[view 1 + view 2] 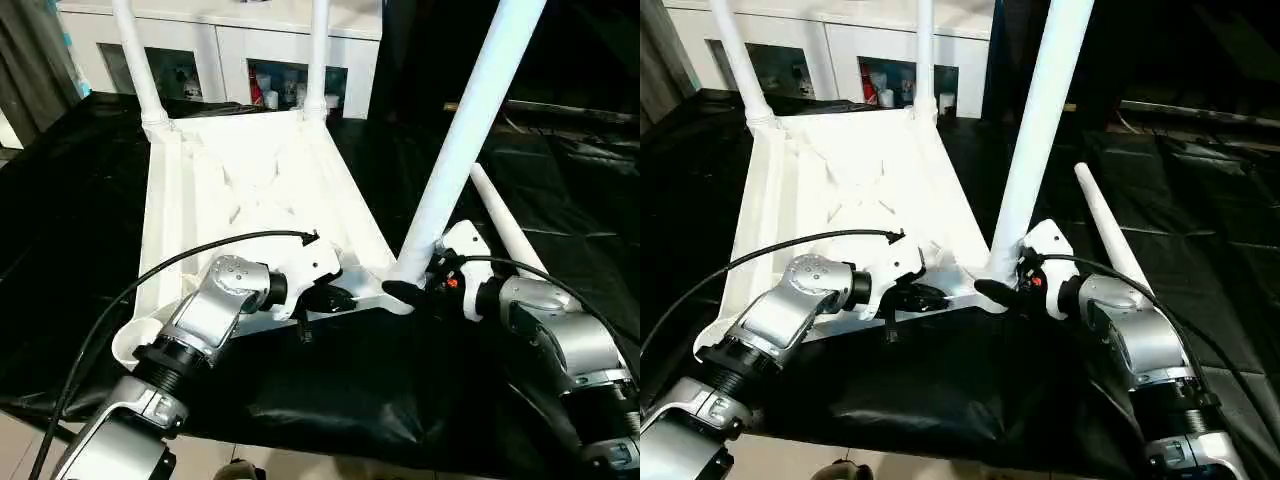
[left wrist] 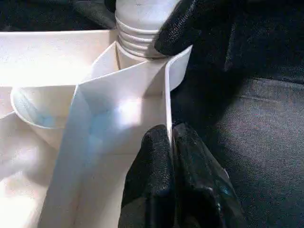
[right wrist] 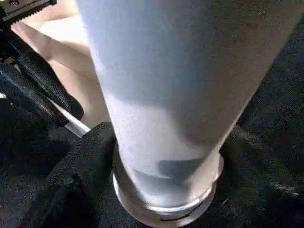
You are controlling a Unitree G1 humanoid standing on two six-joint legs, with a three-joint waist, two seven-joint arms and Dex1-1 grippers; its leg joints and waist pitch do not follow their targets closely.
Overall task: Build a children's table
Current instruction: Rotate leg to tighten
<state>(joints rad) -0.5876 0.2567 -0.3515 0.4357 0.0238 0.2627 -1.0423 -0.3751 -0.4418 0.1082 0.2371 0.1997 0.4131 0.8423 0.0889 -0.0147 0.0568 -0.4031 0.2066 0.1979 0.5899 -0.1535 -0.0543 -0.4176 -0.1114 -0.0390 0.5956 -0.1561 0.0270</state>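
Left eye view: third leg going into the upturned tabletop, one leg left to fit.

The tabletop (image 1: 250, 190) lies underside up on the black-covered bench (image 1: 560, 200), reaching from its near edge towards the far edge. Two legs (image 1: 135, 60) stand in the far corner sockets. A third leg (image 1: 465, 130) leans in the near right socket, its ribbed end looking not fully home. The fourth leg (image 1: 505, 225) lies loose on the bench by the right edge, and the near left socket (image 1: 135, 340) is empty. The left gripper (image 2: 170, 142) has its jaws closed on the tabletop's thin wall. The right gripper (image 1: 410, 292) holds the third leg's base.
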